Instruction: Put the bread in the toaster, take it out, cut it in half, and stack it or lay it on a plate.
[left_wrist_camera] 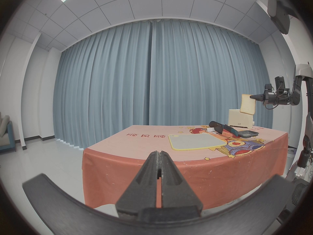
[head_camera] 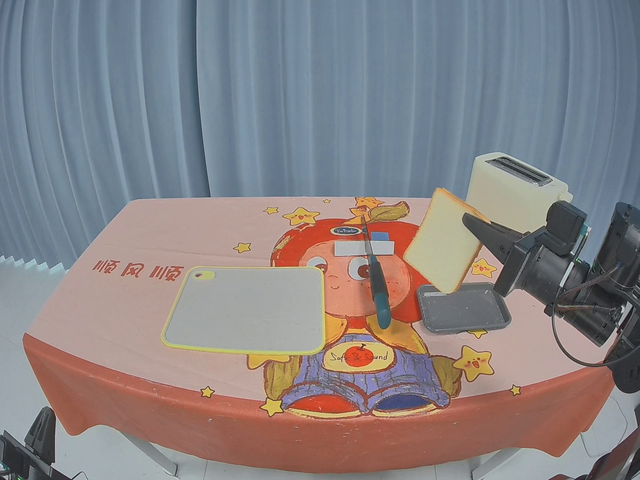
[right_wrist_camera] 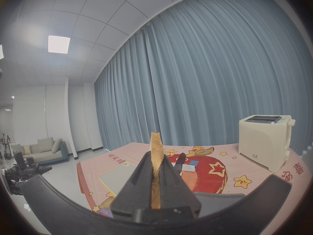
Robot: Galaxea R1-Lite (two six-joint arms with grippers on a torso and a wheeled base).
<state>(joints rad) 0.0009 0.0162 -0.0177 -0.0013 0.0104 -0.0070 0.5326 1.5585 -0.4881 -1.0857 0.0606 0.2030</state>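
Your right hand (head_camera: 475, 223) pinches the bread slice (head_camera: 440, 245) by one edge (upright suits the slot), near the toaster (head_camera: 517, 191).

Pleated blue-grey curtain (head_camera: 320, 81) behind the far edge of the orange-clothed worktop (head_camera: 167, 235); white panelled ceiling (left_wrist_camera: 156, 0), lit square light (right_wrist_camera: 58, 44); pale floor (left_wrist_camera: 49, 167); grey sofa (right_wrist_camera: 42, 150) against white wall (right_wrist_camera: 32, 115).

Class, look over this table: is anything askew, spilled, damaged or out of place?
Nothing is spilled or damaged. The pale square bread slice hangs tilted above the grey rectangular tray, but the right gripper is shut on it.
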